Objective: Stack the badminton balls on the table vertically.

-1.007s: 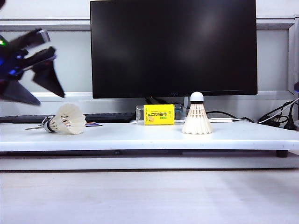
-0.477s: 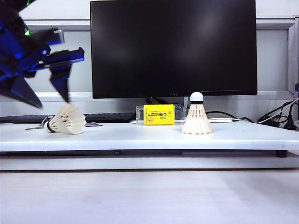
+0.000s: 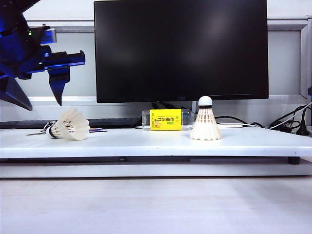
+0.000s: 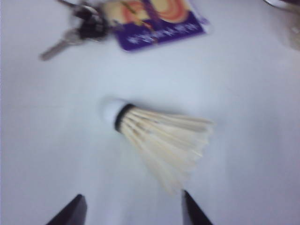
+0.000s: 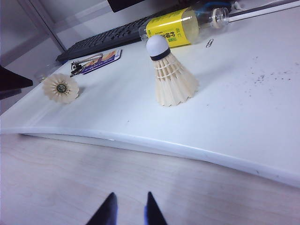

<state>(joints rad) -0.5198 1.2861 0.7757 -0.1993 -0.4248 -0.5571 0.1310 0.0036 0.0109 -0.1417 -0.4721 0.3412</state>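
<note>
Two badminton balls rest on the white table (image 3: 146, 141). One lies on its side at the left (image 3: 71, 125) (image 4: 159, 140) (image 5: 60, 88), its cork pointing toward the keys. The other stands upright on its skirt, cork up, right of the middle (image 3: 205, 122) (image 5: 171, 79). My left gripper (image 3: 45, 106) (image 4: 132, 197) hangs open above and slightly left of the lying ball, fingers pointing down and apart from it, nothing between them. My right gripper (image 5: 131, 194) hovers low over the wooden surface in front of the table, its jaws a narrow gap apart and empty.
A black monitor (image 3: 180, 48) stands behind the table. A yellow-labelled bottle (image 3: 165, 119) (image 5: 173, 26) lies near the upright ball. Keys (image 4: 79, 26) and a purple card (image 4: 154, 23) lie just beyond the lying ball. Behind them are a keyboard (image 5: 108, 37) and, at the right, cables (image 3: 287, 124).
My left gripper has swung to the right and turned its fingers downward over the lying ball, with its jaws a little narrower. Neither ball has moved.
</note>
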